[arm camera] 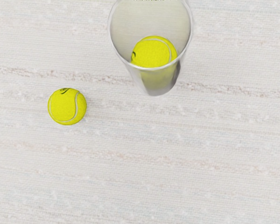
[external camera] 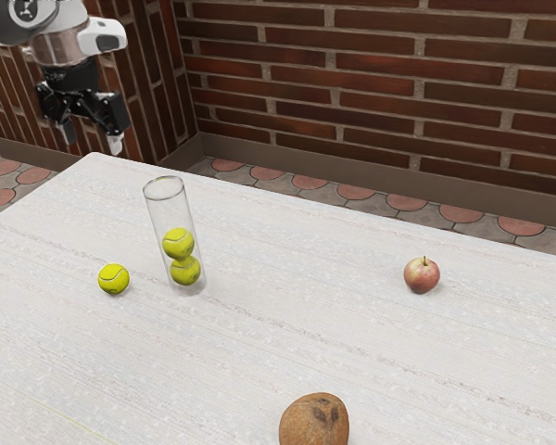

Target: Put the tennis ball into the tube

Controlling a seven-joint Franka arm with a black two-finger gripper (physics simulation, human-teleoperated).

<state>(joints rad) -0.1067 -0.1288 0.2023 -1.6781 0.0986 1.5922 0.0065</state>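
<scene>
From here, the black two-finger gripper (external camera: 93, 138) hangs with its fingers wide apart, as best I can see. The loose, fuzzy yellow tennis ball (external camera: 114, 279) sits on the whitish table (external camera: 259, 371), near the clear cylindrical tube (external camera: 171, 212).

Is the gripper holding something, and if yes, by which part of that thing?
Nothing is held. The gripper's fingers stand apart with nothing between them, and the loose tennis ball lies beside the tube.
</scene>
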